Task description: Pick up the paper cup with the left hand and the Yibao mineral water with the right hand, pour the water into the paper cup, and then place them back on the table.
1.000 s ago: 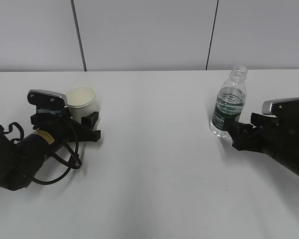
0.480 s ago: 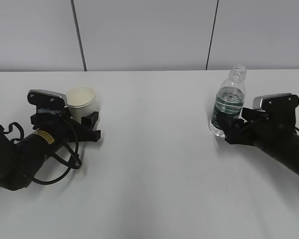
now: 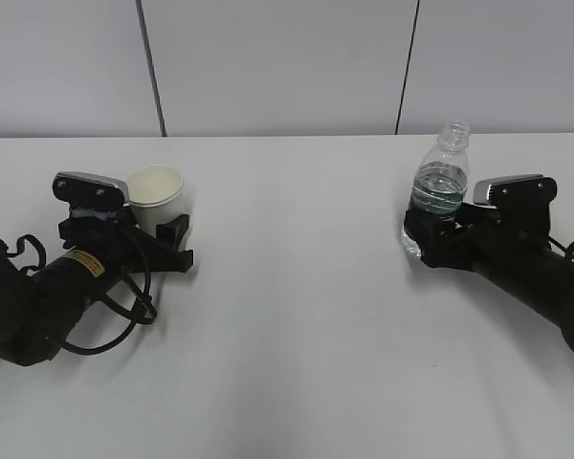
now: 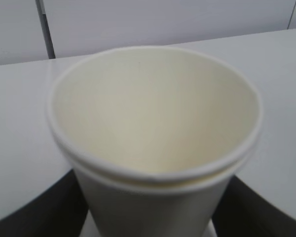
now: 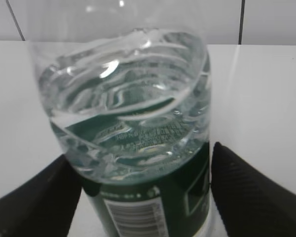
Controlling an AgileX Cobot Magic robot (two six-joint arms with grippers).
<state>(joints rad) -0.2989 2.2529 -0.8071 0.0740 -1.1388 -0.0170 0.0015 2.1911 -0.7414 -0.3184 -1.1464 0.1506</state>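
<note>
Here, capless ribbed Yibao mineral water (image 3: 438,186), green label

exterior: frontal slant | wrists: close on cup (image 4: 155,143), bottle (image 5: 133,148) (both shared)

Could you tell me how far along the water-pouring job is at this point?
Early stage. The left gripper sits around the paper cup, which rests on the table and looks empty in the left wrist view. The right gripper brackets the bottle, though a firm grip isn't clear. Lifting both, pouring and setting them back down all remain.
</note>
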